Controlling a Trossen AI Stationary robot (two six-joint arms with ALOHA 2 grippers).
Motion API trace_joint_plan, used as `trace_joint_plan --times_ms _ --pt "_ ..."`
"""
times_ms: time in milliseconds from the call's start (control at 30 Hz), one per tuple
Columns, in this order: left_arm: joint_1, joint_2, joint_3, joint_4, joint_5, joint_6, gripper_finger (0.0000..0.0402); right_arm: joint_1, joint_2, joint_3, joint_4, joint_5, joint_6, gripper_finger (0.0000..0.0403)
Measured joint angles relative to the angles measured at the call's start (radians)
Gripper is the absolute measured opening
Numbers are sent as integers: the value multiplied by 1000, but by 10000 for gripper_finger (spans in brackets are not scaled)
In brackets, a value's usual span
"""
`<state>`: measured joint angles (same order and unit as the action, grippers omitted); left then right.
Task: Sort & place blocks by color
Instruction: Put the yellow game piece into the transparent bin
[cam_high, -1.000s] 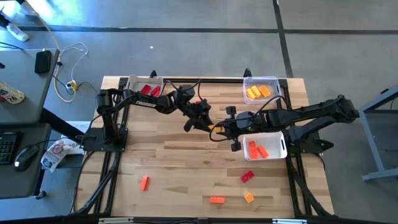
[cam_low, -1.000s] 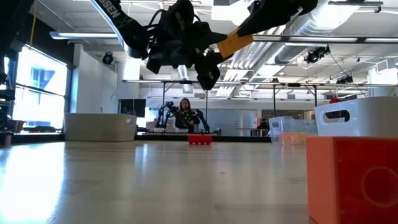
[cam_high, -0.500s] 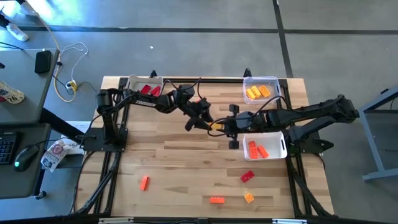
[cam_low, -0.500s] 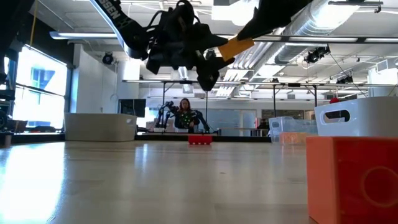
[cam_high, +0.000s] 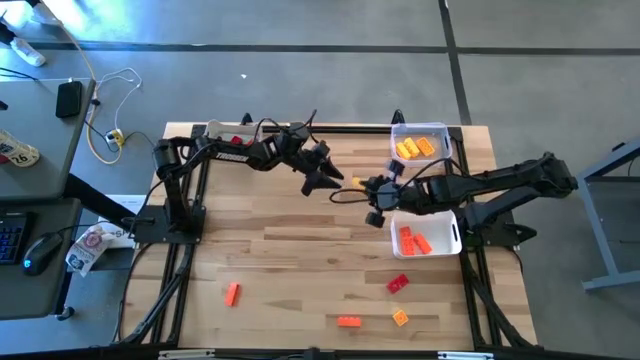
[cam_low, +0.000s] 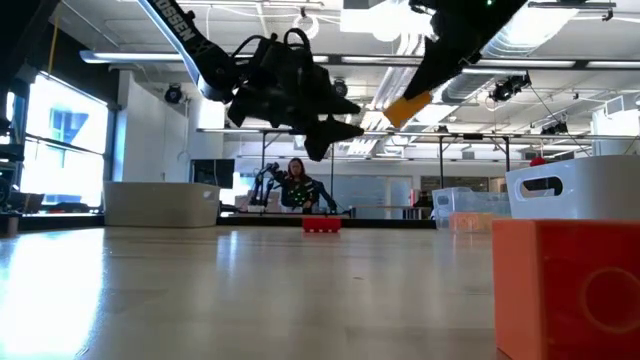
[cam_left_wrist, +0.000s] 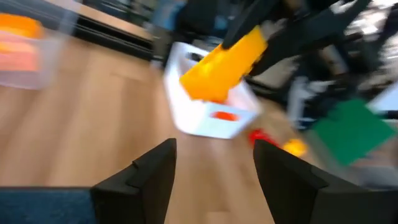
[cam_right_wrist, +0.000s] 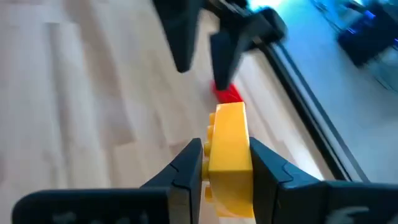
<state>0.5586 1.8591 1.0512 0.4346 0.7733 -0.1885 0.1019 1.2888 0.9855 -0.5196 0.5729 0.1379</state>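
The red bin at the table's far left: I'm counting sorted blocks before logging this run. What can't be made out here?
- Red bin, high view: the left arm covers most of it, so its blocks cannot be counted.
- Bins, left wrist view: motion blur smears them; the yellow block hides part of one.
- Orange block, low view: cut off by the frame's edge.
- Bin contents, low view: hidden by the walls.

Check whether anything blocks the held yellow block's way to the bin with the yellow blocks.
Nothing visible does. The right hand holds the yellow block in the air, and the yellow bin sits toward the far right corner. The open left hand hangs on the opposite side.
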Motion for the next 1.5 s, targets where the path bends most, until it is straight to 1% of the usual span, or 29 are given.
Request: trace_joint_plan --times_ms 100,200,267,367,467,633,800,1100,1233,1333,1433,1500 --pt "10 0 0 -34 -118 95 201 -34 0 0 -46 65 67 71" --pt "14 0 0 -80 -270 197 201 -82 0 0 -104 109 143 71" --pt "18 0 0 -111 -370 255 201 -121 0 0 -137 129 188 71" --pt "18 0 0 -158 -493 321 201 -186 0 0 -161 135 242 71" --pt "18 0 0 -211 -583 378 201 -253 0 0 -164 135 261 71" --pt "18 0 0 -289 -695 458 201 -371 0 0 -165 133 288 71" --pt "19 0 0 -335 -740 473 201 -507 0 -1 -175 58 301 72" --pt "47 0 0 -388 -740 490 201 -747 0 -1 -269 -143 360 72" --pt "58 0 0 -396 -735 505 201 -812 0 -1 -302 -205 360 72" --pt "64 0 0 -408 -693 514 201 -853 2 -1 -313 -278 360 72" --pt "68 0 0 -424 -670 515 201 -882 20 -1 -316 -320 355 72" --pt "75 0 25 -501 -669 514 201 -897 44 -1 -317 -337 351 72"
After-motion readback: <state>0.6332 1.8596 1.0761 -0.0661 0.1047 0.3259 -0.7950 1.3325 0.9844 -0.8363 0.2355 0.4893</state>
